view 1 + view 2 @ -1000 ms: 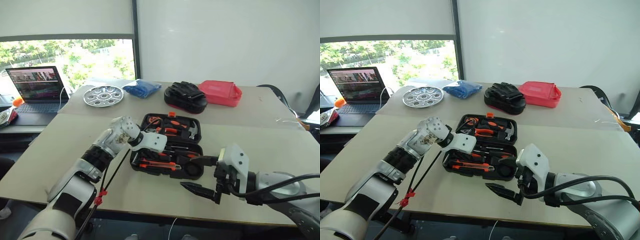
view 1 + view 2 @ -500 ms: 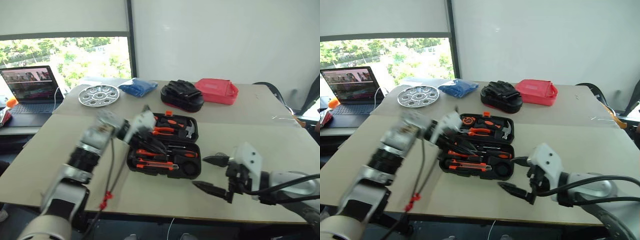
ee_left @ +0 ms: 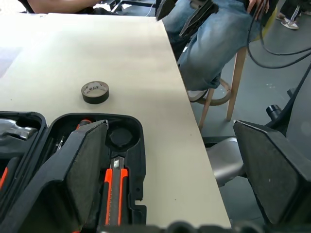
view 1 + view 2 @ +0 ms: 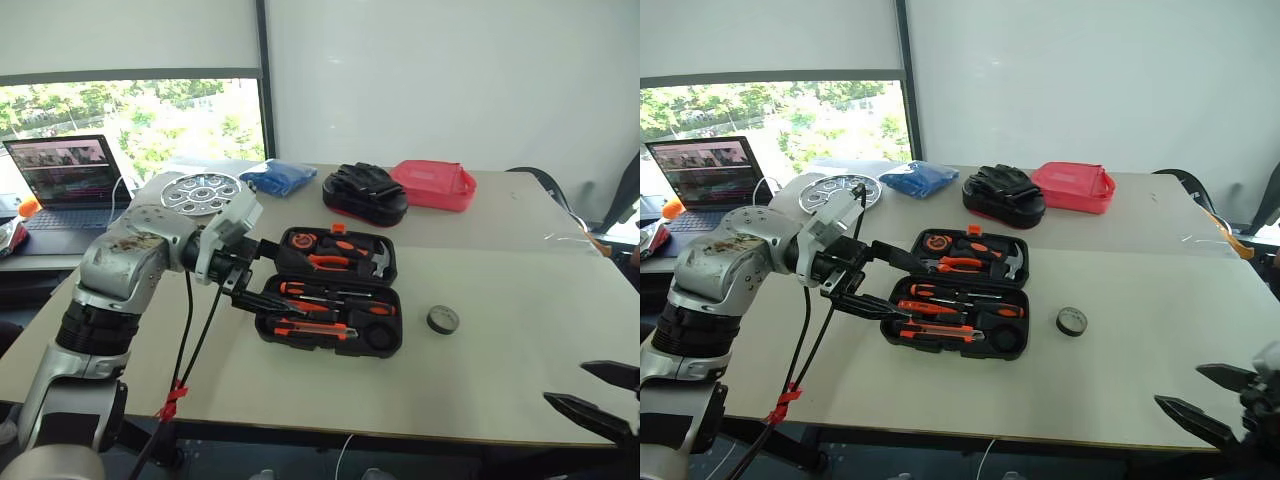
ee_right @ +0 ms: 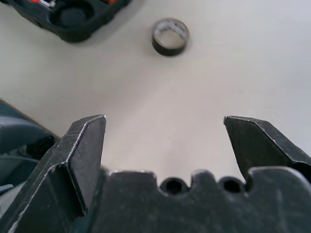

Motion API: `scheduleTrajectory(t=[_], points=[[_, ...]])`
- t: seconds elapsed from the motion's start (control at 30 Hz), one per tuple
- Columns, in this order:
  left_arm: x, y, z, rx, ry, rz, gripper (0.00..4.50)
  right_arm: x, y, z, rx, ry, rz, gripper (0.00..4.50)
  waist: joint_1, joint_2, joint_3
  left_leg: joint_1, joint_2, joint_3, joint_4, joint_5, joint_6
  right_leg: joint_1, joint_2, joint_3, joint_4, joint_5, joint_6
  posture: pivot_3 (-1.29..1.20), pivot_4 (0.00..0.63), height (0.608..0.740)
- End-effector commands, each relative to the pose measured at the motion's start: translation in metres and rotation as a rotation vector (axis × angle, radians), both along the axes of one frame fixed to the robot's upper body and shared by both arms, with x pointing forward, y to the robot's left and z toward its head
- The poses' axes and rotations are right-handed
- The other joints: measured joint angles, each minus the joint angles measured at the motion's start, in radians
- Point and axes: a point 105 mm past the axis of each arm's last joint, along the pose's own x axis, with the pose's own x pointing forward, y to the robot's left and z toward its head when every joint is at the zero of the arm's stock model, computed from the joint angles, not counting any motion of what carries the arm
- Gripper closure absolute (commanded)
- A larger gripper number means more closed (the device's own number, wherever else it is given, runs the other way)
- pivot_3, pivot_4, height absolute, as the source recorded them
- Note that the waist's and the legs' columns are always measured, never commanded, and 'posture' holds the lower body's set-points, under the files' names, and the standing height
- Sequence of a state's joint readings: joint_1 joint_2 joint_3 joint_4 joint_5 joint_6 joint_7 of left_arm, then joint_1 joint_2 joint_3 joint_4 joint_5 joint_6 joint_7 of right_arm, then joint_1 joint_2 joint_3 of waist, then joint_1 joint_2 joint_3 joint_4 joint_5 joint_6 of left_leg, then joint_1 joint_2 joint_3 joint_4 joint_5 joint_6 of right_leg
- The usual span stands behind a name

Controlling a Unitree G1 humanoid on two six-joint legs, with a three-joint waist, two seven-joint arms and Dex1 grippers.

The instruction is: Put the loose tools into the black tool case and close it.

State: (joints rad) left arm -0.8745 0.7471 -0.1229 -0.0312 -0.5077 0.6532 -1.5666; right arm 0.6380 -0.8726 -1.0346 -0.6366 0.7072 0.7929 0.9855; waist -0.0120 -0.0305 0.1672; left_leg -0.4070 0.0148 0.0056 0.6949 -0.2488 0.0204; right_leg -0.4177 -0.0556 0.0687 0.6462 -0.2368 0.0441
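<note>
Black tool case (image 4: 332, 291): lying open mid-table, orange-handled tools seated in its recesses. Tape roll (image 4: 443, 319): loose on the table just beside the case. Left gripper (image 4: 262, 275) spread empty over the case's edge; right gripper (image 4: 592, 390) spread empty, well apart.

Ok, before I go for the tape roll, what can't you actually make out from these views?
- Black tool case, left edge of its near half: covered by the left gripper in the head views.
- Case's far half: cut off by the frame edge in the left wrist view.
- Right gripper: cropped at the corner of the head views.
- Round recess: its depth isn't readable.
</note>
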Motion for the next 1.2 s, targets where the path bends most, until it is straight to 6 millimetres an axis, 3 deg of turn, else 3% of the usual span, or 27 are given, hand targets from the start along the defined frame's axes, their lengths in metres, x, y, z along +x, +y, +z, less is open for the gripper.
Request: scheduleTrajectory(t=[0.03,0.23,0.43,0.6,0.67,0.9,1.13,1.2], points=[[0.003,0.005,0.000,0.050,-0.111,-0.005,0.07,0.016,0.007,0.013,-0.064,-0.053,0.082,0.00,-0.010,0.000,0.000,0.000,0.000,0.000,0.000,0.000,0.000,0.000,0.000,0.001,0.000,0.000,0.000,0.00,0.150,0.740],[0.025,0.012,0.006,0.035,-0.162,0.061,0.07,0.071,0.032,0.015,-0.131,-0.049,0.261,0.00,-0.022,0.000,0.000,0.001,-0.001,0.002,0.000,0.001,-0.001,0.000,0.000,0.002,0.000,0.000,0.000,0.00,0.150,0.740],[0.028,0.005,0.018,-0.013,-0.163,0.036,0.07,0.122,0.045,0.003,-0.200,0.011,0.337,0.00,-0.015,0.001,0.001,-0.005,-0.001,0.001,-0.001,0.000,0.000,-0.005,-0.001,0.001,0.000,0.000,0.000,0.00,0.150,0.740],[0.033,-0.003,0.026,-0.067,-0.146,0.052,0.00,0.154,0.050,-0.013,-0.234,0.068,0.380,1.46,-0.004,0.000,0.001,-0.008,-0.002,0.002,0.001,0.000,0.000,-0.008,-0.003,0.001,-0.001,0.001,0.001,0.00,0.150,0.740],[0.035,-0.005,0.026,-0.076,-0.132,0.059,0.00,0.163,0.053,-0.020,-0.253,0.087,0.396,2.11,-0.002,0.001,0.002,-0.008,-0.002,0.001,0.000,0.000,0.000,-0.008,-0.002,0.000,-0.001,0.001,0.001,0.00,0.150,0.740],[0.027,-0.019,0.023,-0.080,-0.124,-0.002,0.00,0.178,0.057,-0.044,-0.271,0.146,0.425,2.11,-0.003,0.001,0.002,-0.008,-0.002,0.001,0.001,0.000,0.000,-0.008,-0.002,0.000,0.000,0.001,0.001,0.00,0.150,0.740],[0.023,-0.019,0.021,-0.069,-0.140,-0.012,0.00,0.183,0.065,-0.063,-0.265,0.178,0.439,2.11,-0.006,0.001,0.002,-0.008,-0.002,0.001,0.001,0.000,0.000,-0.008,-0.002,0.000,0.001,0.001,0.001,0.00,0.150,0.740],[0.023,-0.019,0.020,-0.068,-0.138,-0.012,0.00,0.185,0.064,-0.066,-0.273,0.182,0.432,2.64,-0.007,0.001,0.002,-0.007,-0.002,0.001,0.001,0.000,0.000,-0.008,-0.002,0.000,0.001,0.001,0.001,0.00,0.150,0.740]])
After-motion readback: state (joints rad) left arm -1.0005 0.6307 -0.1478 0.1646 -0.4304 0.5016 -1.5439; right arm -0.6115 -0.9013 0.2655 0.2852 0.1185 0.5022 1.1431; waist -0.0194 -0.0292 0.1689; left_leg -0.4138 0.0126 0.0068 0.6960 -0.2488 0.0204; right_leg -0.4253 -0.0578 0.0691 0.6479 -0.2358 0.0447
